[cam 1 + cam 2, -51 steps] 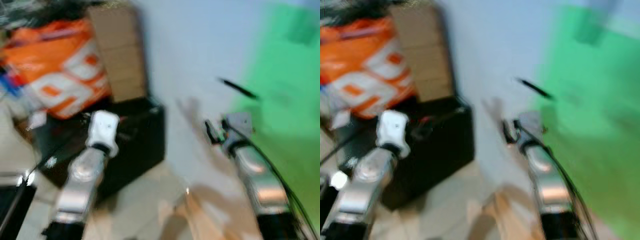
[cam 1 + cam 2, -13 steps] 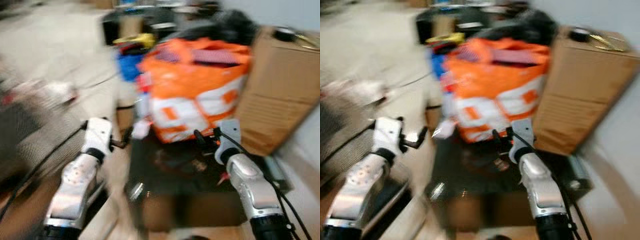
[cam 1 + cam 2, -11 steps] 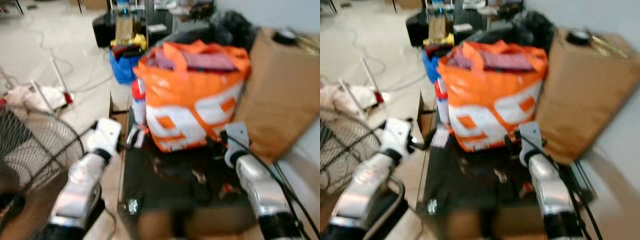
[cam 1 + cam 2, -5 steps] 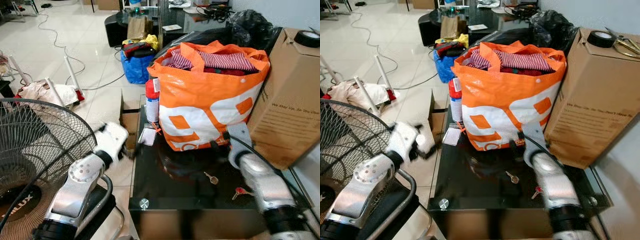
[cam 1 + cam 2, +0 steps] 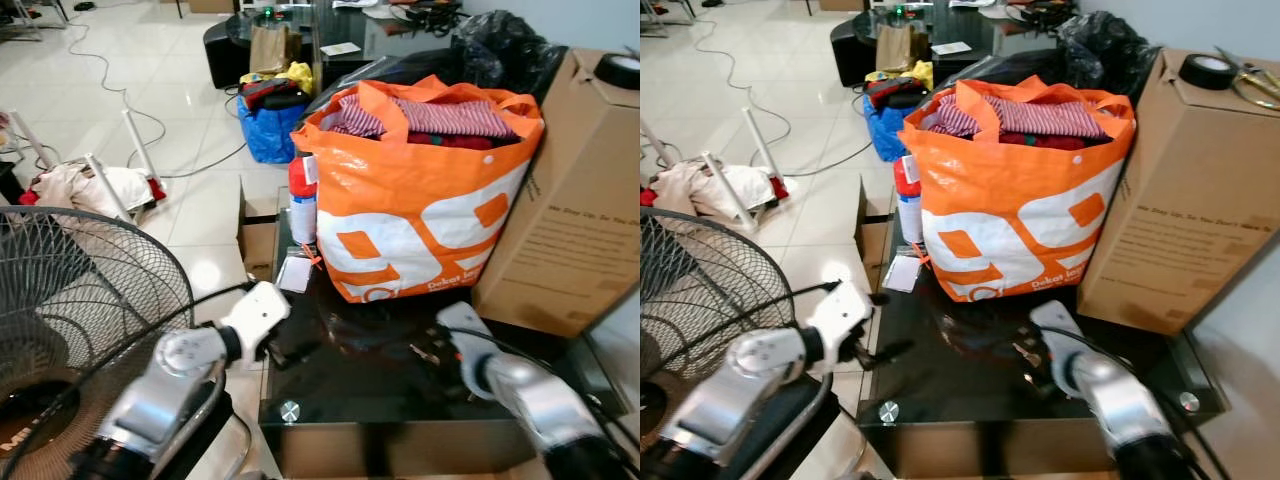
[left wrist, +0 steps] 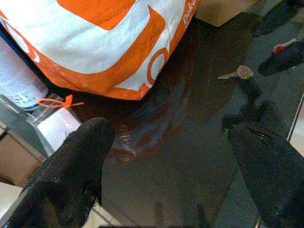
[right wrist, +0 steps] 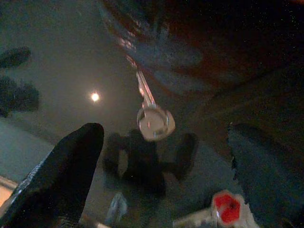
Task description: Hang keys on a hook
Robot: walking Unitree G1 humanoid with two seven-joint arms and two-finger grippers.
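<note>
Since half a second ago both arms have dropped toward the top of the dark glass counter; the blur of the earlier frames is gone.

Largest in the left eye view is the wire fan (image 5: 70,300) at the left edge, with white floor tiles (image 5: 150,70) behind it. At centre stands the orange and white bag (image 5: 420,190) stuffed with striped clothes, resting on the back of the counter. A tall cardboard box (image 5: 570,200) stands just beside the bag at the right, a roll of black tape (image 5: 1205,70) on its top. A spray can (image 5: 302,200) stands at the bag's left side, touching it, and a blue bag (image 5: 270,125) sits on the floor further back.

Our left pincer (image 6: 175,175) hangs over the counter's left front part, fingers spread wide with nothing between them. Our right pincer (image 7: 166,185) is low over the counter in front of the orange bag, also spread wide and holding nothing.

Smallest are the keys, flat on the glass: a silver key (image 7: 152,118) lies between the right pincer's fingers, and a red-headed key (image 7: 225,206) lies near it, apart from it.
</note>
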